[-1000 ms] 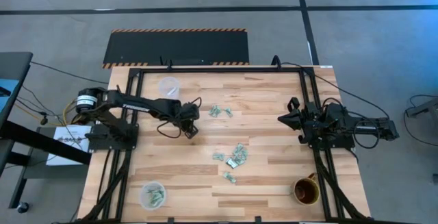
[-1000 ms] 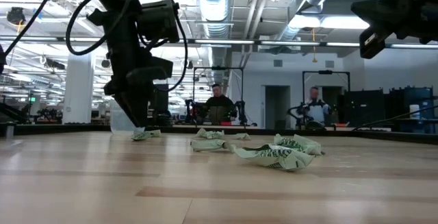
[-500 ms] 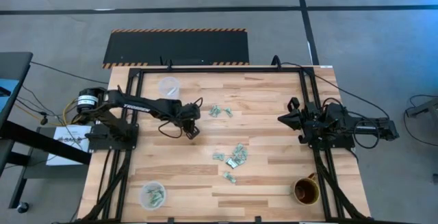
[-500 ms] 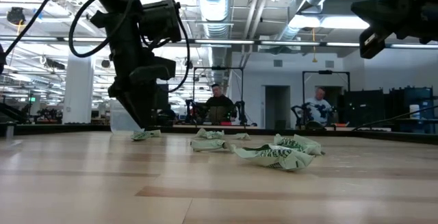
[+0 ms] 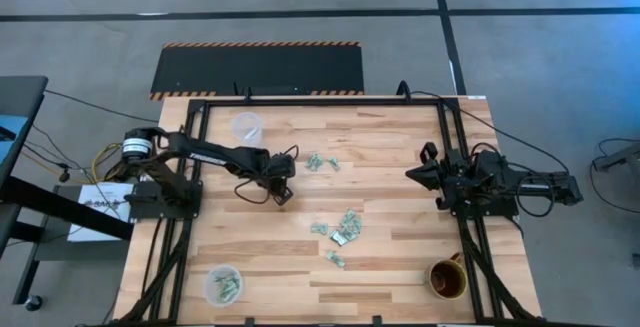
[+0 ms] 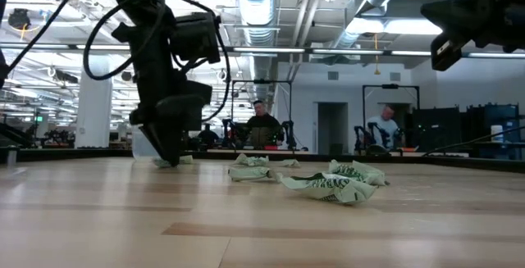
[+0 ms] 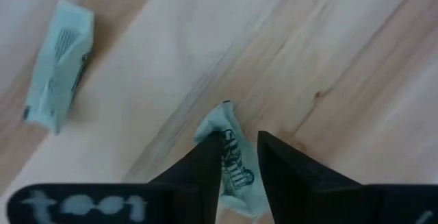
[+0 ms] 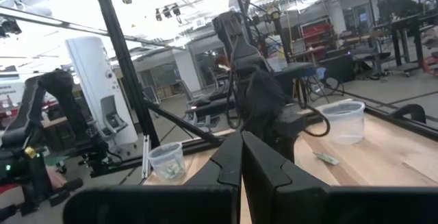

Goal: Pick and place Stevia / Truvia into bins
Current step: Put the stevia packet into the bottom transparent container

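The left gripper [image 5: 281, 196] is down at the bench [image 5: 400, 267], its fingers [image 7: 205, 166] set narrowly apart with a pale green Stevia packet [image 7: 233, 162] lying in the gap between them. The packet's long axis runs roughly along the fingers' own length, its crumpled tip poking out ahead of their tips. Whether the fingers have truly pinched it or only straddle it cannot be told; its rear part is hidden behind them. In the low view the gripper's tips [image 6: 170, 160] cover that packet almost wholly.

A second packet [image 7: 58, 66] lies flat, well off to one side of the fingers, clear of them. More packets sit further along the bench: a small cluster [image 5: 322, 162] just beyond the left fingers, and a larger scatter [image 5: 340, 229] between the two arms, nearer the left one.

Of the two clear cups, the empty one [image 5: 246, 126] is near the left fingers, the one already holding packets [image 5: 223, 285] well apart from them. Both are closer to the left arm, so my judgement is that the lift goes to one of these.

The right gripper [image 5: 420, 172] waits raised at the bench's far side, fingers [image 8: 236, 159] pressed together and empty, well away from the brown mug [image 5: 447, 278]
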